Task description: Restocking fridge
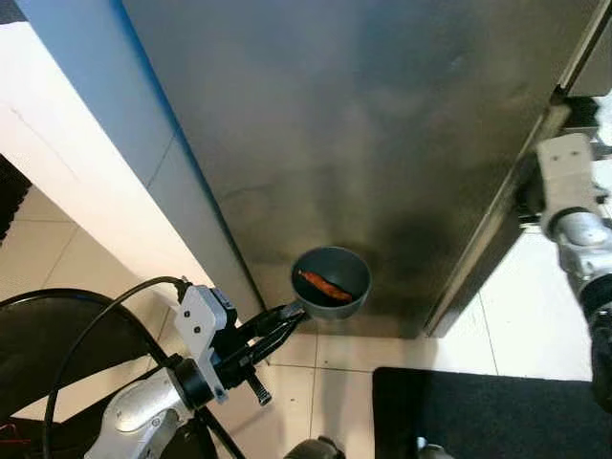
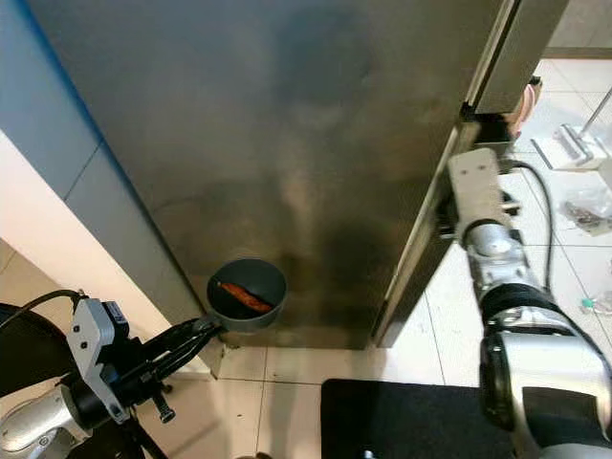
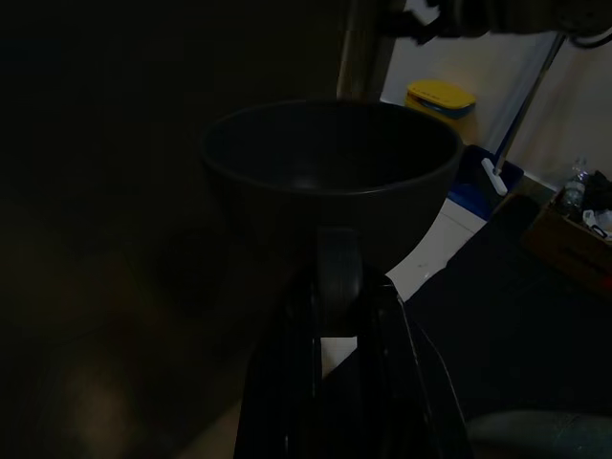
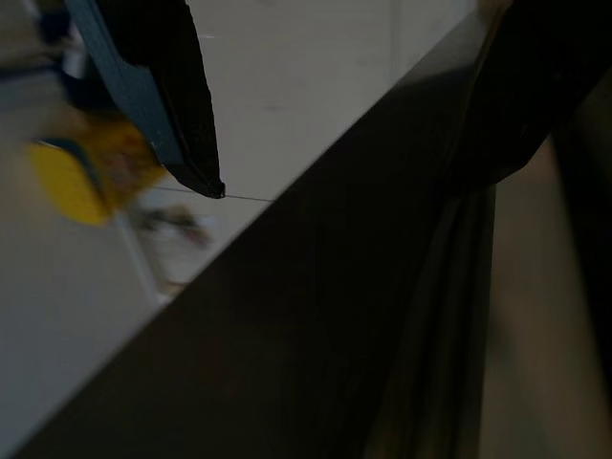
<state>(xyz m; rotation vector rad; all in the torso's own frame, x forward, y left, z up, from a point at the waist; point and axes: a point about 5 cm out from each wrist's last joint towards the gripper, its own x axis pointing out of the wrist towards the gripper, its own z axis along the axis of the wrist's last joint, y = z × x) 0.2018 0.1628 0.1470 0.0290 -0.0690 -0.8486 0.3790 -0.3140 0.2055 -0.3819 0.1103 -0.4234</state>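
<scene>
Left gripper point(image 1: 292, 314) pinched closed on the handle of a small grey bowl point(image 1: 332, 280), held out low in front of the fridge's steel side panel point(image 1: 382, 143). One orange-brown piece of food point(image 1: 323, 285) lies loose inside it; can't tell what it is. In the left wrist view the bowl point(image 3: 330, 182) sits level above the fingers, grip on the handle only.

Right gripper point(image 4: 344, 191) is up at the right-hand edge of the fridge door. Right wrist view shows one finger point(image 4: 158, 86) on one side of the door edge and dark finger mass on the other, so I judge the fingers spread and straddling the edge, not clamped. Contact with the door I can't confirm.

Risks as I read them:
- Door closed, or nearly. If I pull with the fingers only straddling, they may slip off the edge.
- Bowl hangs just beside the fridge's side panel. I could bump it into the steel while stepping.
- Handle-only pinch: any jolt may tilt the bowl and spill the food onto the tiled floor point(image 1: 325, 382).
- Black mat point(image 1: 488, 416) underfoot near the door's lower corner; could catch a step back.
</scene>
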